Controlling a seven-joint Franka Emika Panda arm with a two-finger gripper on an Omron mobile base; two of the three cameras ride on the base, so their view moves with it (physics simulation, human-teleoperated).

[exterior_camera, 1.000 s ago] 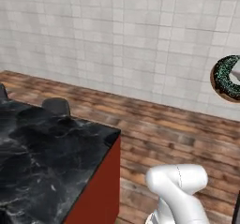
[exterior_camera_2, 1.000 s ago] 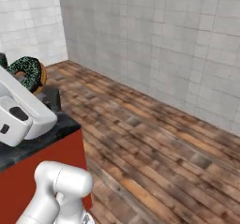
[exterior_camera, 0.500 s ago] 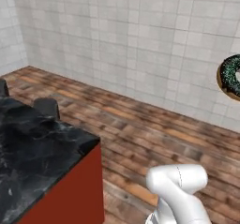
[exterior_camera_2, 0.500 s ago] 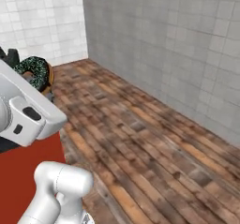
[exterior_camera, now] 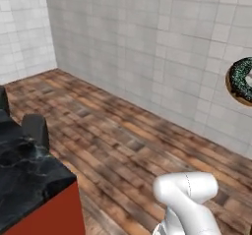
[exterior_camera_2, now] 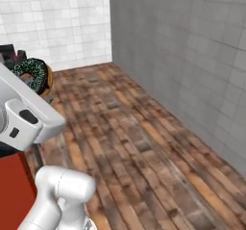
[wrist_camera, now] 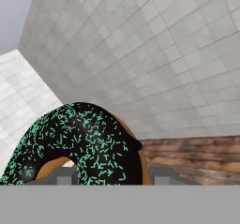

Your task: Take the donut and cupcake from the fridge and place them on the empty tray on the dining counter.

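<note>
Since half a second ago the whole picture has swung in both base views: the base has turned, so the grey tiled wall corner now sits further in and less of the black marble-patterned dining counter [exterior_camera: 24,180] with its red cabinet front shows at lower left of the left base view. The donut has kept its place relative to me throughout. The tan ring donut with dark chocolate icing and teal-green sprinkles [wrist_camera: 75,145] stands on edge between my fingers in the hand view, its icing toward the camera, its lower rim cut off by the bottom of that view. In the left base view the donut [exterior_camera: 241,80] hangs at the right edge, high above the brown plank floor [exterior_camera: 128,145], in front of the tiled wall [exterior_camera: 147,42]. In the right base view it [exterior_camera_2: 32,75] shows just past my white hand housing, at upper left. My gripper [wrist_camera: 105,178] is closed on the donut, pinching it across the ring; fingertips themselves mostly hidden behind it. Two dark chair backs [exterior_camera: 35,129] stand beside the counter's far edge. The donut is well clear of the counter, held in the air.
</note>
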